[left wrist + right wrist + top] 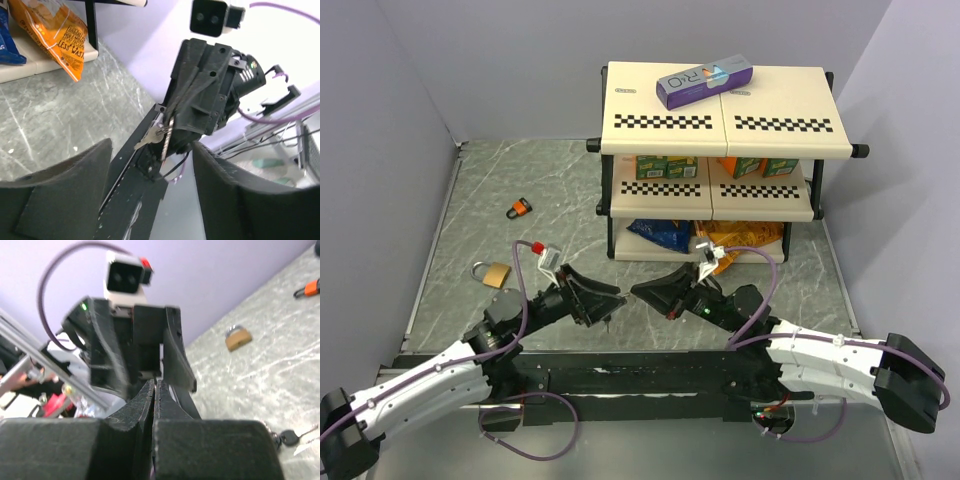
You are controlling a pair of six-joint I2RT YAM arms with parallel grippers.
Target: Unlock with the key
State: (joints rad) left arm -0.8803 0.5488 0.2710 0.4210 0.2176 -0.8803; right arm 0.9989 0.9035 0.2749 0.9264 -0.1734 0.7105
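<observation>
My two grippers meet tip to tip above the near middle of the table. My right gripper (642, 291) (155, 384) is shut, and in the left wrist view a small silver key (149, 139) on a wire ring (167, 140) hangs pinched at its fingertips. Facing it, my left gripper (610, 303) (152, 147) stands open with its fingers on either side of that key and not touching it. A second key with a black head (288, 437) lies on the table under the grippers. A brass padlock (492, 273) (237, 337) and a small orange-and-black padlock (521, 208) (310, 288) lie at the left.
A three-level cream shelf (720, 125) stands at the back, with a purple box (705, 83) on top, cartons inside and snack bags (735, 238) (52, 32) on its lowest level. Grey walls close in left and right.
</observation>
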